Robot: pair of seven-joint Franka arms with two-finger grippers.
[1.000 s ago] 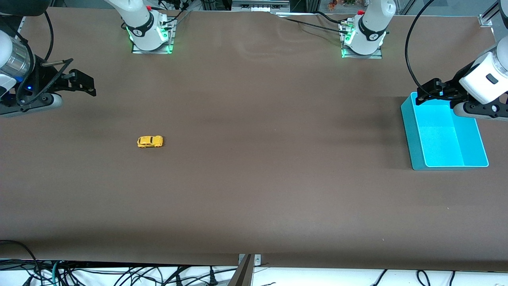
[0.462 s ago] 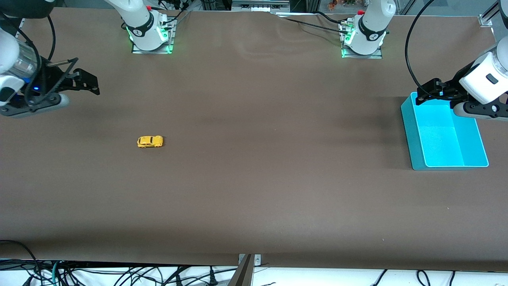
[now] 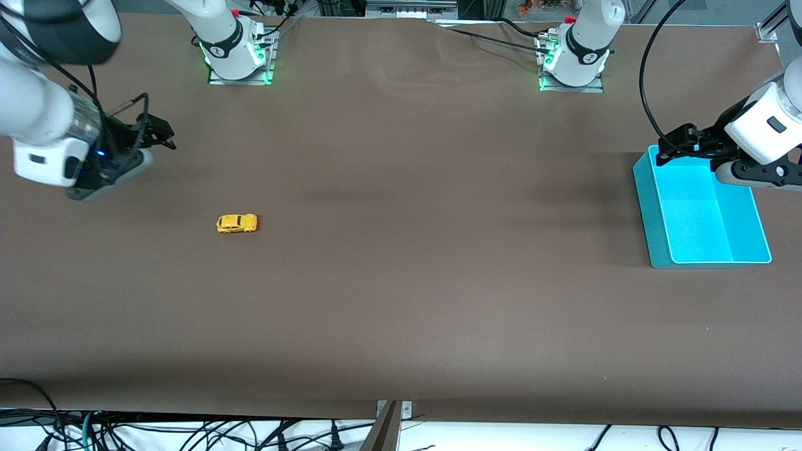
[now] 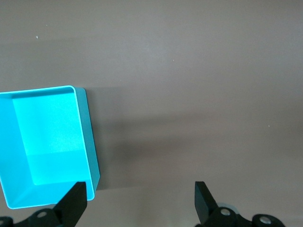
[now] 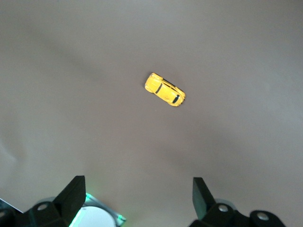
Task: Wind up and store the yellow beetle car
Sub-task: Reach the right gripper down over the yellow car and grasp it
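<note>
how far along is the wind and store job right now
Nothing is done yet: the yellow beetle car sits untouched on the table, apart from the empty cyan bin. In hand: the open right gripper hangs above the table near the car. The left gripper waits open over the bin. Grasping, winding and storing remain.

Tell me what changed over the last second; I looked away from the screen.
The right gripper, open and empty, has swung over the table toward the yellow beetle car without reaching it. Nothing was grasped or released. The car stayed put, the left gripper kept hovering open over the cyan bin, and the bin did not move.
</note>
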